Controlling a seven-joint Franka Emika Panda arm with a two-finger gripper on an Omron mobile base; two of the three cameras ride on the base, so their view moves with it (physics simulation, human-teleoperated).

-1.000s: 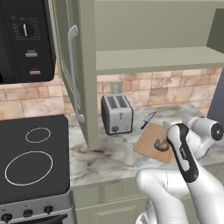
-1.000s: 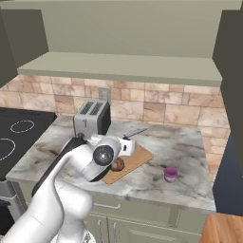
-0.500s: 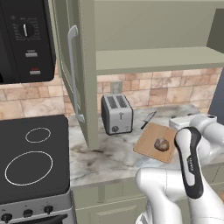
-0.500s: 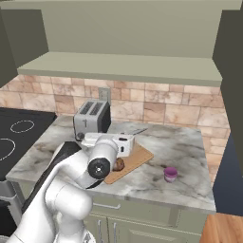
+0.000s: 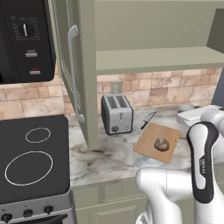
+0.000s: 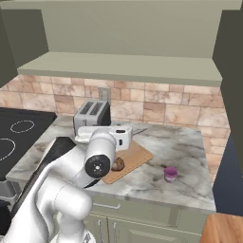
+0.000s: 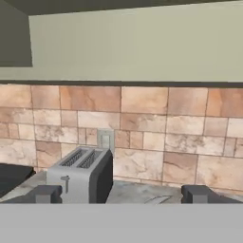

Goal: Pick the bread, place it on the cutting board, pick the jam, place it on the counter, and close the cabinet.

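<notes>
The bread (image 5: pixel 162 144) (image 6: pixel 117 164) lies on the wooden cutting board (image 5: pixel 151 135) (image 6: pixel 137 155). On the marbled counter (image 6: pixel 190 142), right of the board, stands the purple jam (image 6: pixel 170 173). The cabinet (image 5: pixel 153 59) is open, its left door (image 5: pixel 65 65) swung out over the counter. My gripper (image 7: pixel 121 194) is open, with nothing between its dark fingertips (image 7: pixel 45 193), and it faces the brick backsplash. Its white hand (image 6: pixel 111 135) hovers above the board, just over the bread.
A silver toaster (image 5: pixel 117 113) (image 6: pixel 92 114) (image 7: pixel 83 178) stands at the back left of the board, and a knife (image 5: pixel 148 120) lies beside it. The black stove top (image 5: pixel 30 157) is at left, with the microwave (image 5: pixel 22 39) above it. The cabinet's right door (image 6: pixel 232 61) also hangs open.
The hand has risen a little above the board while the elbow swung round. The jaws stay open. Bread and jam have not moved.
</notes>
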